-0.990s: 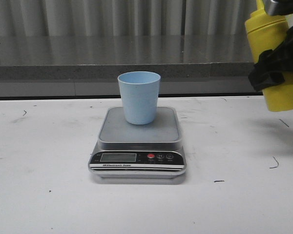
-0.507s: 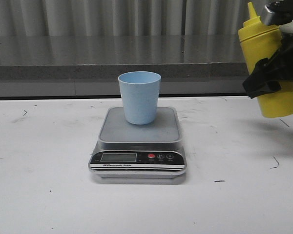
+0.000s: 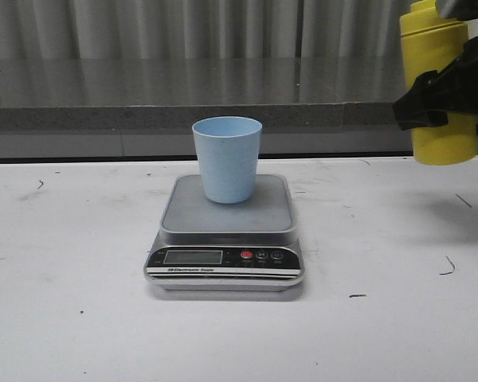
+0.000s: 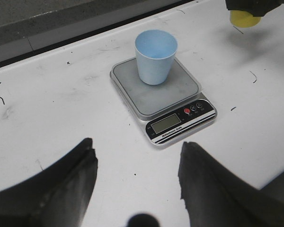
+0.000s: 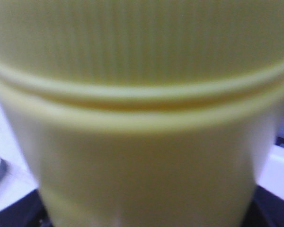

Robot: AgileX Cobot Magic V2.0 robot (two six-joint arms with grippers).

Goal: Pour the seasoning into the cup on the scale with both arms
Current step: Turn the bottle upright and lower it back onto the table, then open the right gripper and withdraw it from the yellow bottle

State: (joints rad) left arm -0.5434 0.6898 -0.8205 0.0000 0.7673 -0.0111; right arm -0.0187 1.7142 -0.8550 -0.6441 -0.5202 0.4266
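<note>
The pale blue cup [image 3: 227, 157] stands upright on the silver scale [image 3: 225, 232] in the middle of the white table; both also show in the left wrist view, cup [image 4: 155, 56] and scale [image 4: 164, 97]. High at the right edge, my right gripper [image 3: 438, 94] is shut on the yellow seasoning bottle [image 3: 440, 87], which hangs upright above the table, its nozzle cut off by the frame. The bottle's body [image 5: 142, 123] fills the right wrist view and hides the jaws. My left gripper [image 4: 137, 163] is open over bare table, well short of the scale.
A grey ledge [image 3: 183, 119] and a corrugated wall run behind the table. The table top [image 3: 72, 318] carries small dark marks. The bottle's base [image 4: 244, 18] shows at the far corner of the left wrist view.
The right gripper has lifted the seasoning bottle higher and turned it from a slight tilt to upright. The cup and scale have not moved.
</note>
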